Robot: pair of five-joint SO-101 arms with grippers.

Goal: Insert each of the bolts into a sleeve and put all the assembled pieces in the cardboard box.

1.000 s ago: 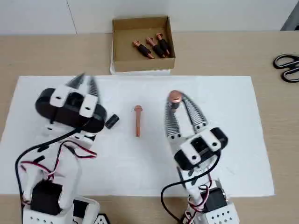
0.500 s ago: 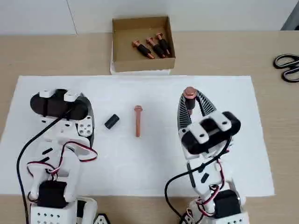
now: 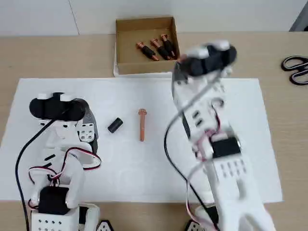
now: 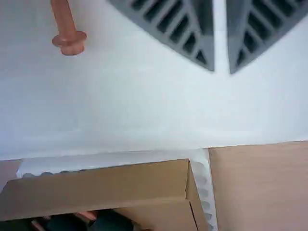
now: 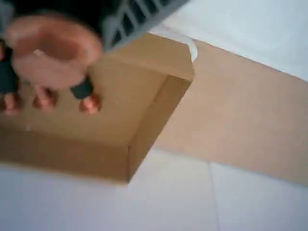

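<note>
The cardboard box (image 3: 124, 45) stands at the far middle of the table with three assembled pieces (image 3: 156, 47) inside. My right arm (image 3: 206, 58) stretches over the box's near right corner. My right gripper (image 5: 72, 26) is shut on an assembled piece (image 5: 52, 48), a copper bolt in a black sleeve, held above the box's inside (image 5: 144, 127). On the white sheet lie a loose bolt (image 3: 141, 124) and a loose black sleeve (image 3: 114, 125). My left gripper (image 4: 221, 70) hovers over the sheet near the bolt (image 4: 65, 29), jaws almost together and empty. The left arm (image 3: 57, 108) stands left of the sleeve.
A white paper sheet (image 3: 144, 168) covers the work area. The box rests on a white foam pad (image 3: 144, 74). Scissors (image 3: 296, 67) lie on the wooden table at the far right.
My right arm has carried the assembled piece from the middle of the sheet out to the box. The left arm has pulled back towards its base.
</note>
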